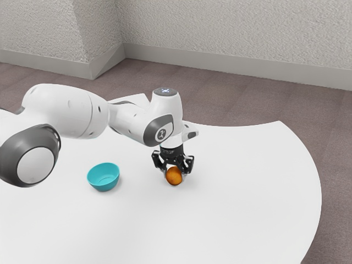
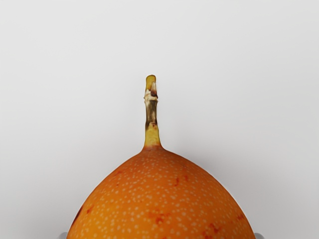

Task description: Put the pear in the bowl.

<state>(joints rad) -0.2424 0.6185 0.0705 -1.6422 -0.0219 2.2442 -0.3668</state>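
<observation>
Exterior view: one gripper (image 1: 174,172), at the pear (image 1: 174,176); opening and hold, cannot tell. Pear: orange, stemmed, outside the bowl. One bowl (image 1: 103,177): blue, upright on the white table (image 1: 236,220), well apart. Done, by judgement: the reach. Left: secure grasp if lacking, carry, release.

So the exterior cam looks down from well back at the arm's (image 1: 69,113) side, the wrist cam peers down super close – both catch the pear (image 1: 174,176) and table (image 1: 247,198).

White table (image 1: 247,187), brown floor (image 1: 231,104), wall (image 1: 231,33)
</observation>
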